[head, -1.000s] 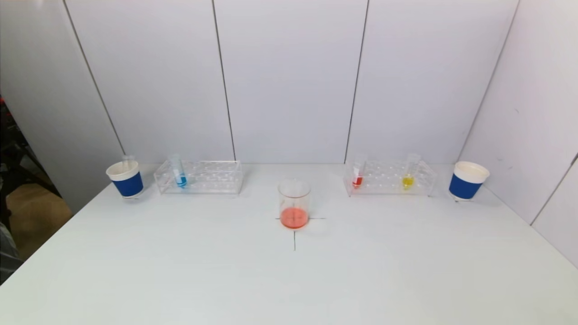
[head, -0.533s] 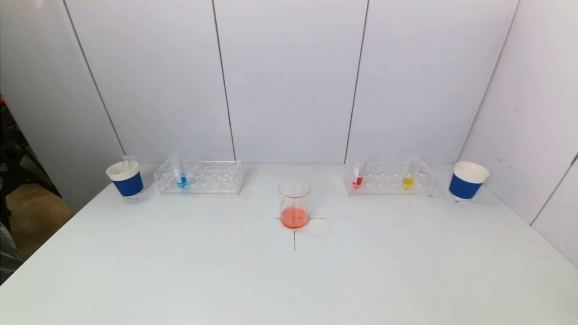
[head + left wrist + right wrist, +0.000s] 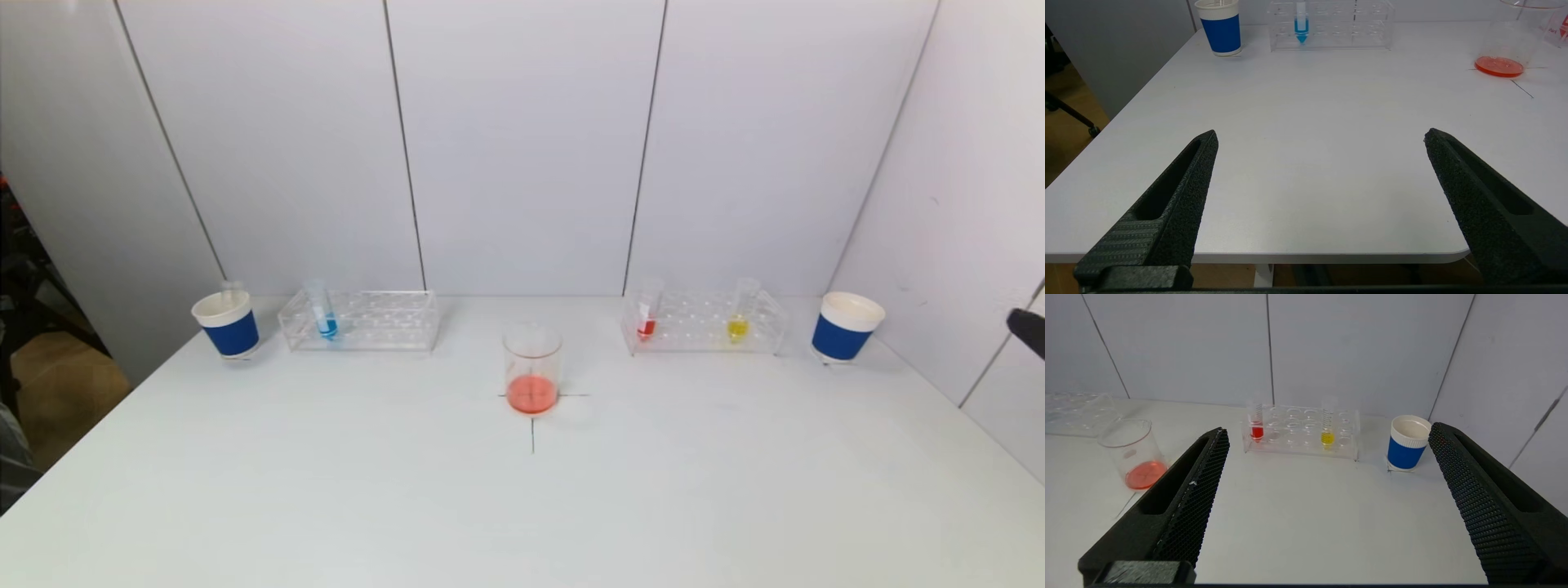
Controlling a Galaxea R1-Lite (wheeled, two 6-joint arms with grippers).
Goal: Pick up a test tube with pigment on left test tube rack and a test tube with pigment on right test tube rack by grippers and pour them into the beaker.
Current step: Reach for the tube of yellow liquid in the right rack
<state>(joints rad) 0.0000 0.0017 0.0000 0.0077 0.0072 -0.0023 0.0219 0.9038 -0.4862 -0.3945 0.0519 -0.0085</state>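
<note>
A glass beaker [image 3: 532, 369] with orange-red liquid stands at the table's middle on a cross mark. The left clear rack [image 3: 361, 320] holds a tube with blue pigment [image 3: 326, 314]. The right clear rack [image 3: 704, 323] holds a red tube [image 3: 647, 314] and a yellow tube [image 3: 739, 314]. My left gripper [image 3: 1321, 136] is open and empty over the table's near left edge. My right gripper [image 3: 1327, 430] is open and empty above the table, facing the right rack [image 3: 1300, 433]. Only a black tip of it [image 3: 1027, 328] shows at the right edge in the head view.
A blue and white paper cup [image 3: 227, 324] stands left of the left rack with a tube in it. Another such cup [image 3: 845, 327] stands right of the right rack. White wall panels enclose the back and right side. The table ends at the left.
A black part of my right arm has come into the head view at its right edge. The tubes, racks, beaker and cups have not moved.
</note>
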